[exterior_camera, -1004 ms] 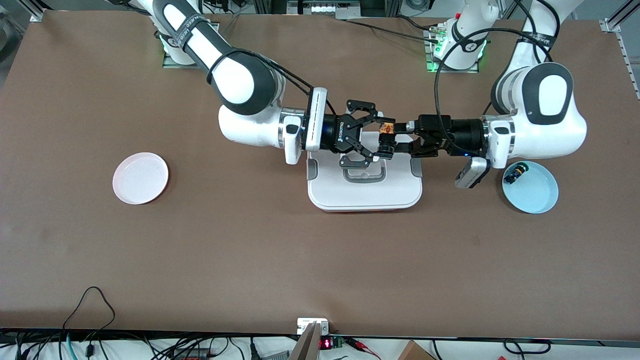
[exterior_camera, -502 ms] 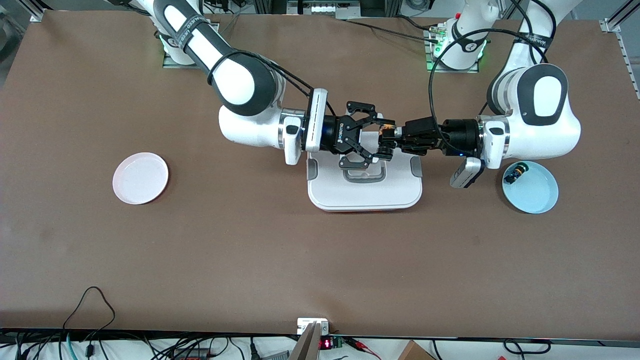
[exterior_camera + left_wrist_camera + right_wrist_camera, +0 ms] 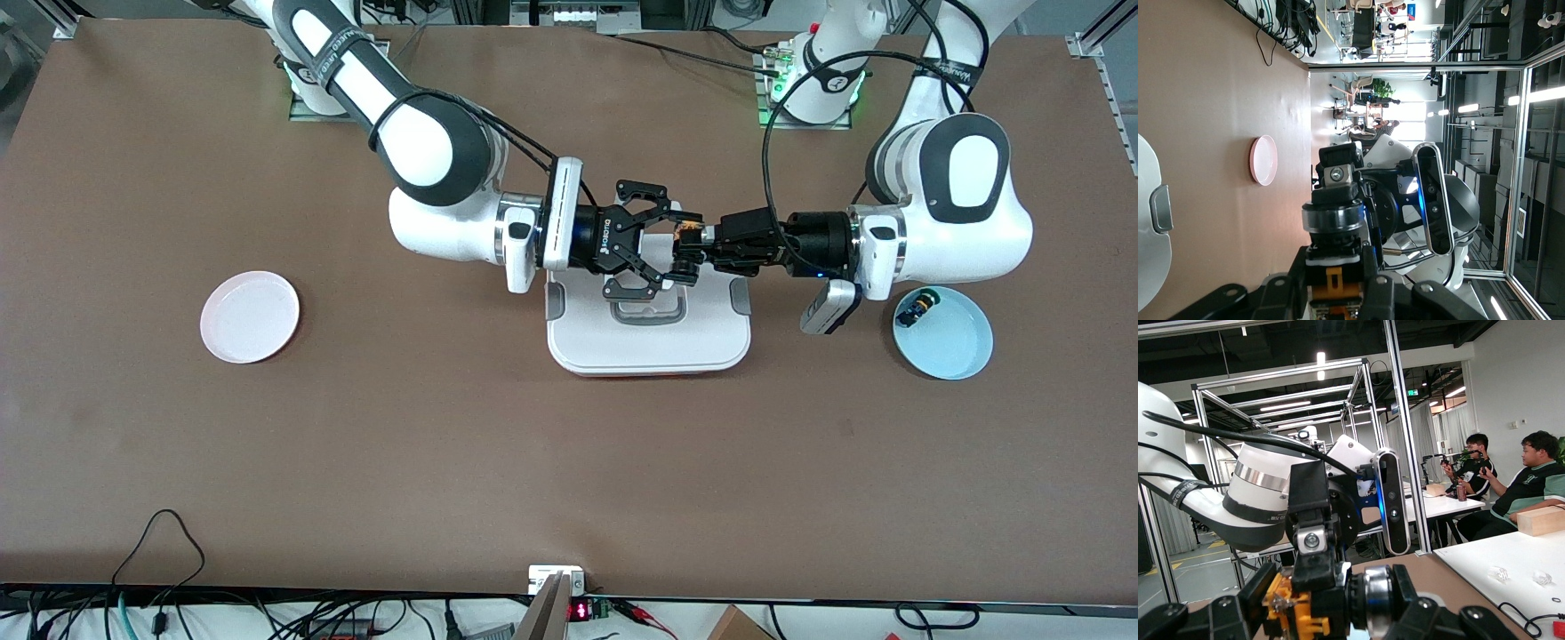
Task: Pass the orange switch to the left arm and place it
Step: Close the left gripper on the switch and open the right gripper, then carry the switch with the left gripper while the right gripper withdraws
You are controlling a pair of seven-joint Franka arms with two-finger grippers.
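Observation:
The orange switch (image 3: 685,233) hangs in the air over the white box (image 3: 649,342), at the edge nearest the robot bases. My left gripper (image 3: 697,246) is shut on the switch's middle. The left wrist view shows the switch's orange body (image 3: 1335,283) clamped between the left gripper's (image 3: 1335,297) fingers. My right gripper (image 3: 678,242) is shut on the switch's two ends. Its two fingers stand either side of the switch, one at each end. In the right wrist view the switch (image 3: 1295,607) is held between the right gripper's (image 3: 1331,603) jaws.
A pink plate (image 3: 250,316) lies toward the right arm's end of the table. A blue plate (image 3: 956,347) toward the left arm's end holds a small black switch with a yellow-green cap (image 3: 916,308). The box's grey side clip (image 3: 1160,208) shows in the left wrist view.
A second ago the right gripper held the switch and the left gripper was still open. Nothing has moved in the last half second.

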